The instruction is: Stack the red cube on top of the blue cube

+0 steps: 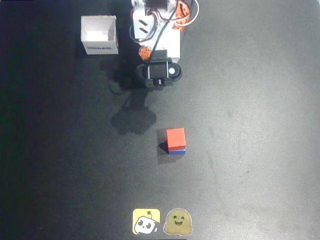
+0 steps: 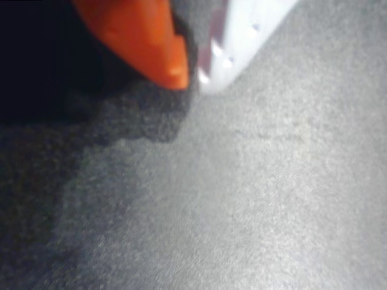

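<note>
Overhead view shows the red cube (image 1: pixel 175 137) sitting right on top of the blue cube (image 1: pixel 177 150) in the middle of the dark worktop (image 1: pixel 250 125), so the stack looks done, while the tool (image 2: pixel 190 75) hangs well apart near the arm's base, holding nothing, fingers nearly together.

White, blocky arm (image 1: pixel 155 30) with orange parts near the top and a small orange piece lower down; dark slanted slots on one white face, black cables looping over and down the body. Rounded black wrist housing (image 1: pixel 160 72) with a pale round spot on its right side in the overhead view. In the wrist view, gripper (image 2: pixel 190 75) made of one orange pointed finger (image 2: pixel 145 36) and one white finger (image 2: pixel 242 42) with small dots like screw heads.
</note>
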